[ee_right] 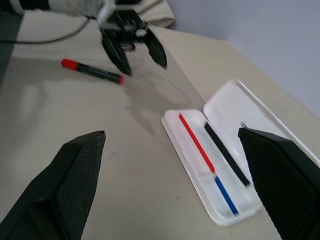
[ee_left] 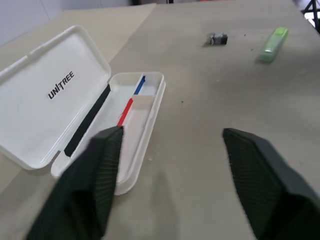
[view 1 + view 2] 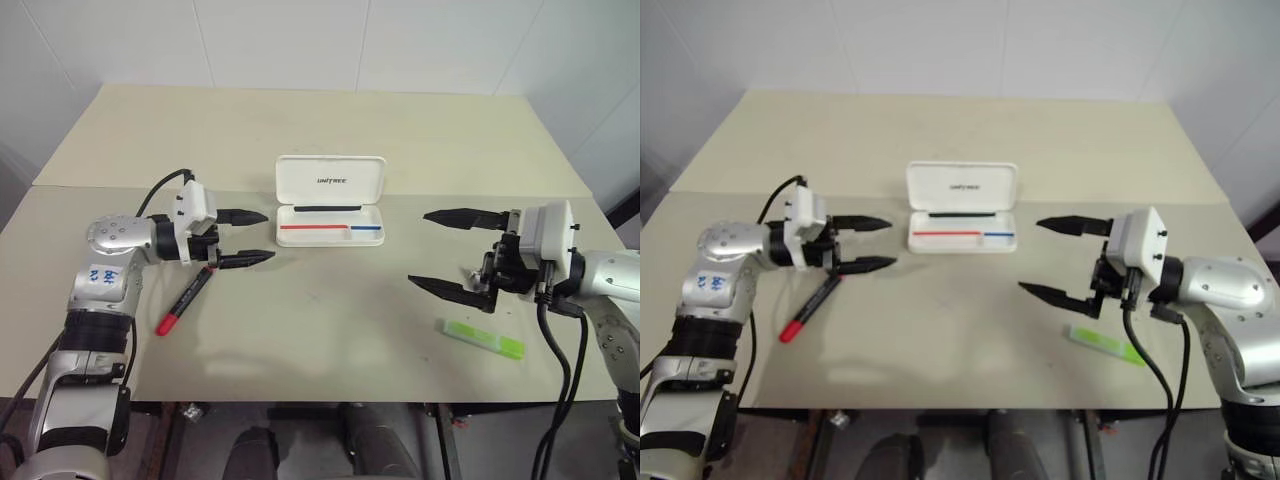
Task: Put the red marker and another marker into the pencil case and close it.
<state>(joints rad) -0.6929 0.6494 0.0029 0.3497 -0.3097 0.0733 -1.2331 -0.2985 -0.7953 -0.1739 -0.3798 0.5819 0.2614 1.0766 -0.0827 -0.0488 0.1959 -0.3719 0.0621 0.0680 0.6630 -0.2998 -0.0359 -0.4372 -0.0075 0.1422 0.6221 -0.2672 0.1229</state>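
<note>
So the pencil case [image 3: 330, 200] is sitting open in the middle of the beige surface [image 3: 320, 330], lid flipped up and back with the UNITREE lettering facing the camera. The tray has a red line and a blue line running along it, plus a black strip near the hinge. No markers in it.

The red marker [image 3: 184, 301] is lying flat on the surface off to the robot's left of the case, at a diagonal, red cap end pointing back toward the robot. The left end effector [image 3: 248, 238] hovers just above its far end, fingers spread apart with nothing between them, pointing roughly toward the case. Can't tell if the lower finger actually touches the marker, looks like it's a bit above.

The other marker, the lime-green highlighter [image 3: 484, 340], is on the robot's right side, near the front edge, well apart from the case. The right end effector [image 3: 445, 252] is wide open and empty too, pointing left across the surface, sitting just behind the highlighter and not touching it.

In the left wrist view there's a small dark bit [image 2: 218, 38] on the surface near the highlighter, too small to tell what it is.
</note>
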